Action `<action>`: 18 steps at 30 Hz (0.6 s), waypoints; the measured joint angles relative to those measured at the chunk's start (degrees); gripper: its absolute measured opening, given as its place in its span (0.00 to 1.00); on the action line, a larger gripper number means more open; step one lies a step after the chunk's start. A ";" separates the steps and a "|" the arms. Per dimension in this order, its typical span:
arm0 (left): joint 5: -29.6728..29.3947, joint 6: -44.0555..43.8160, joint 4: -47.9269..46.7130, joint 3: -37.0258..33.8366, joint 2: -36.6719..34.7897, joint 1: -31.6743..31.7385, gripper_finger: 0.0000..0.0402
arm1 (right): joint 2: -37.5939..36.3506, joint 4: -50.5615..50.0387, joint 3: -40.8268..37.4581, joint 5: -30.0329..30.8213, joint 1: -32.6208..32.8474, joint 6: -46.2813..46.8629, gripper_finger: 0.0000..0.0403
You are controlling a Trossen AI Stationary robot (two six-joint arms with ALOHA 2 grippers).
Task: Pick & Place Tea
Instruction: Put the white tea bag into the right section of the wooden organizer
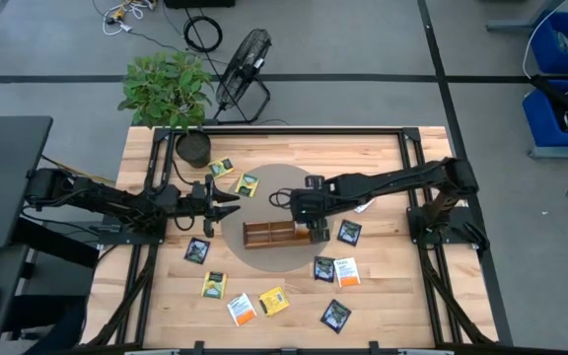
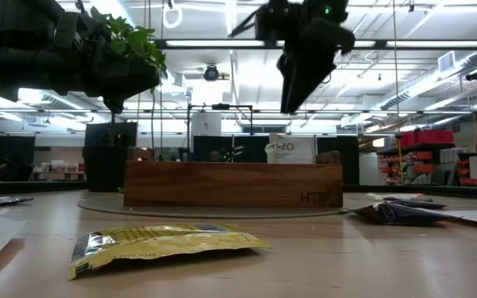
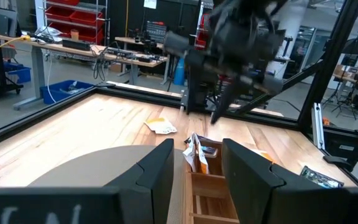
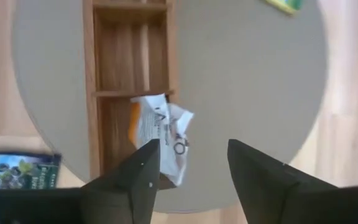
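The right gripper (image 4: 188,177) is hanging spread and empty above the wooden tray (image 4: 114,68), where a white-and-orange tea bag (image 4: 157,134) is standing on edge, poking over the tray's side wall; the left gripper (image 3: 194,174) is waiting nearby, spread

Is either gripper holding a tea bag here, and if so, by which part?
Nothing is held. The right gripper is open above a white sachet standing in the tray's end compartment. The left gripper is open and empty beside the tray.

my wooden table (image 1: 383,158) carries a round grey mat (image 1: 264,192), scattered tea sachets (image 1: 335,270) and a dark pot (image 1: 193,148).
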 joint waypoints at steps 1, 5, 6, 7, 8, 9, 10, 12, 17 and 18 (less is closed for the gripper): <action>0.00 0.00 0.00 0.00 0.00 0.00 0.35 | -0.83 0.06 0.00 0.10 0.00 0.51 0.49; 0.00 0.00 0.00 0.00 0.00 0.00 0.35 | -3.59 -0.94 -0.37 3.44 0.27 2.57 0.47; -0.01 0.00 -0.06 0.00 0.00 0.00 0.35 | -4.44 -1.27 -1.04 4.30 0.28 3.04 0.46; 0.00 0.02 -0.14 0.00 0.00 0.00 0.35 | -5.24 -1.59 -1.86 5.25 0.28 3.92 0.46; 0.00 0.02 -0.33 0.02 0.00 0.00 0.35 | -6.15 -1.50 -2.94 5.98 0.28 4.96 0.46; -0.02 0.00 -0.51 0.02 0.00 0.00 0.35 | -7.18 -1.40 -4.35 6.31 0.28 5.93 0.46; -0.02 0.00 -0.53 0.02 0.02 0.00 0.35 | -8.26 -1.28 -5.90 6.42 0.28 6.90 0.46; 0.07 -0.02 -0.49 0.02 0.02 0.00 0.35 | -10.65 -0.15 -9.56 7.54 0.48 9.42 0.46; 0.39 0.00 -0.51 0.02 0.02 0.00 0.35 | -17.30 2.90 -19.00 11.96 2.24 16.09 0.46; 0.39 0.02 -0.48 0.02 0.02 0.00 0.35 | -18.69 3.25 -20.73 13.39 2.68 17.17 0.46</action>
